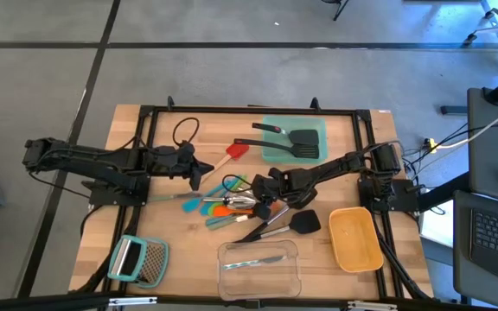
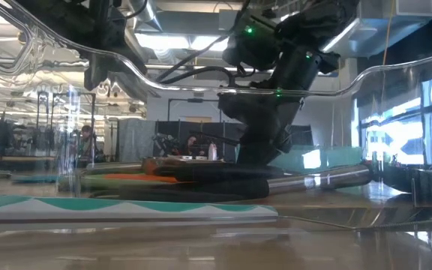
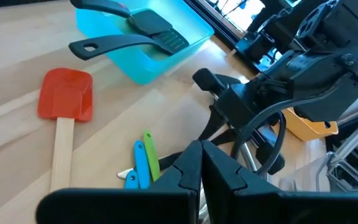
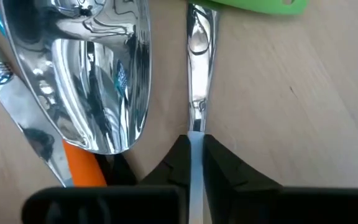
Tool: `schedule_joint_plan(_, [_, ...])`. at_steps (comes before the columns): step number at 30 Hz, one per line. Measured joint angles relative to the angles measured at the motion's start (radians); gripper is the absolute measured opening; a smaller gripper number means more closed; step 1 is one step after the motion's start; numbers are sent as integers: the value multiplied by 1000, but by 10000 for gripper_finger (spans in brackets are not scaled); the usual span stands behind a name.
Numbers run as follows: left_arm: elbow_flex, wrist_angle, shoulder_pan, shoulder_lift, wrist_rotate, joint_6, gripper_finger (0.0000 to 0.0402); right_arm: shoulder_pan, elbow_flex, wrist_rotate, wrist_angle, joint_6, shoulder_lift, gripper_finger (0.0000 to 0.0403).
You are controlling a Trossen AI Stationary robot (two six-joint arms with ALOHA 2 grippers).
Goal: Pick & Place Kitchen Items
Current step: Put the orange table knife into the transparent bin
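A pile of slim utensils [image 1: 227, 206] lies mid-table: teal, orange and green tools, a big silver spoon [image 4: 92, 74] and black spatulas with steel handles [image 1: 271, 229]. My right gripper [image 1: 262, 192] is low over the pile, shut on a thin steel handle [image 4: 196, 93] beside the spoon. My left gripper [image 1: 199, 173] hovers shut and empty left of the pile, near the wooden-handled red spatula [image 3: 66, 93]. Two black spatulas [image 1: 296, 142] lie in the teal container [image 1: 271, 151]. My right gripper pinches the thin steel handle [image 4: 196, 127] between its two fingertips [image 4: 219, 158]. The fingers lie along the handle, which runs straight ahead of them close over the wooden table. I cannot tell whether the handle is off the table.
A yellow container [image 1: 355, 238] stands at the near right. A clear container [image 1: 259, 266] with one utensil in it stands at the near middle. A flat grater with a teal handle [image 1: 138, 259] lies near left. A black frame [image 1: 145, 130] rims the table.
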Motion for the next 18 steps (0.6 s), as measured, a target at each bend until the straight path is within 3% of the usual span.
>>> schedule_joint_plan(18, [0,10,0,0,-25,0,4,2,0,124,-12,29,-6,16])
